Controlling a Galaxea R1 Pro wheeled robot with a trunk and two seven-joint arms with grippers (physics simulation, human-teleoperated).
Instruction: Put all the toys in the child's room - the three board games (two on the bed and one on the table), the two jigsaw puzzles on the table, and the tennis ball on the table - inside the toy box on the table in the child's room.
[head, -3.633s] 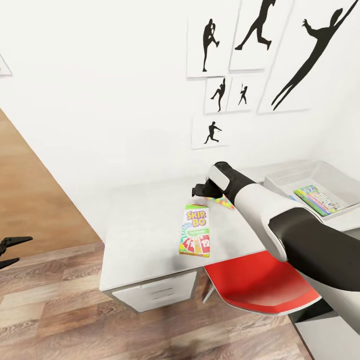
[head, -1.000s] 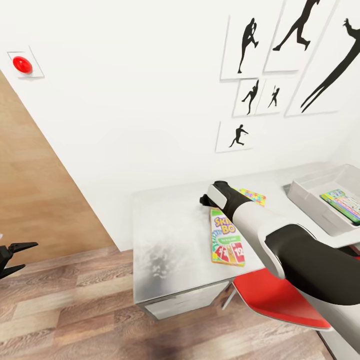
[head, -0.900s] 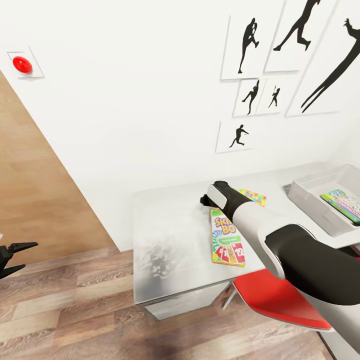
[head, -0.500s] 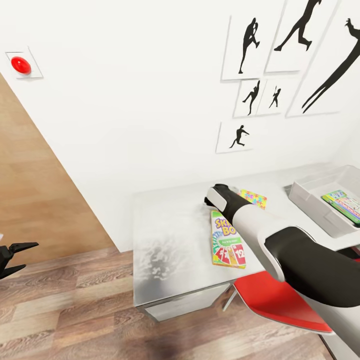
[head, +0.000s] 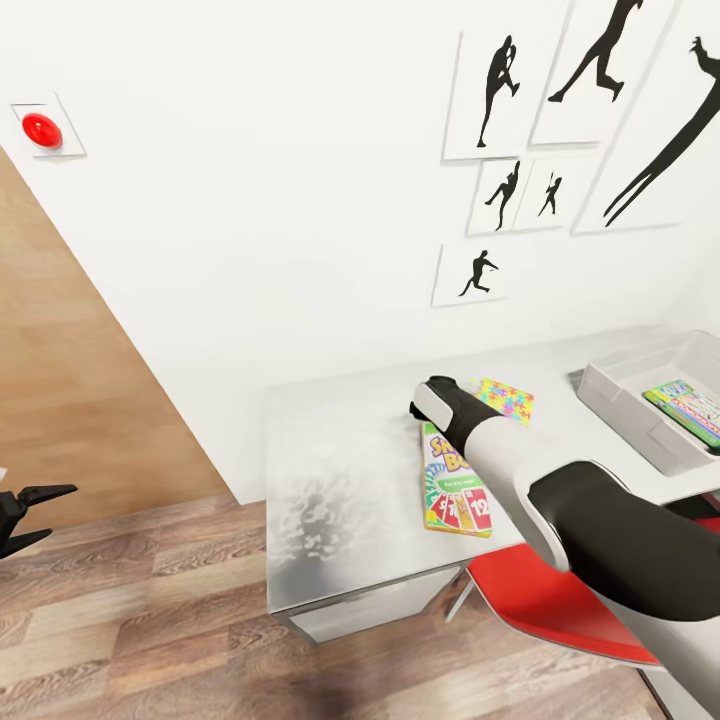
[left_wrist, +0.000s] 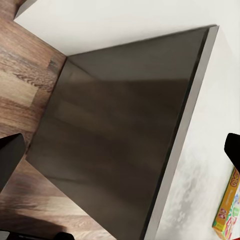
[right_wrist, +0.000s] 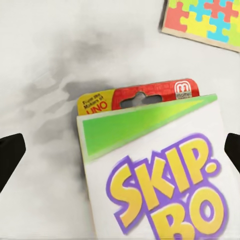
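Note:
A Skip-Bo board game box (head: 455, 485) lies flat on the white table (head: 340, 470), with a colourful jigsaw puzzle (head: 505, 398) just beyond it. My right gripper (right_wrist: 120, 150) hovers open over the top end of the Skip-Bo box (right_wrist: 160, 175), its dark fingertips (right_wrist: 10, 155) wide on either side and apart from it. The puzzle (right_wrist: 205, 20) lies past the box. The white toy box (head: 625, 415) stands at the table's right end with a colourful game (head: 690, 408) inside. My left gripper (head: 45, 515) hangs open over the floor, far left.
A red chair (head: 545, 595) is tucked under the table's front edge below my right arm. Wooden floor (head: 150, 620) spreads to the left of the table. The wall behind carries silhouette pictures (head: 500, 90) and a red button (head: 42, 128).
The camera swung left since the oldest frame. In the last second my right wrist has drawn back and down slightly toward the Skip-Bo box, uncovering more of the puzzle. The left arm is still.

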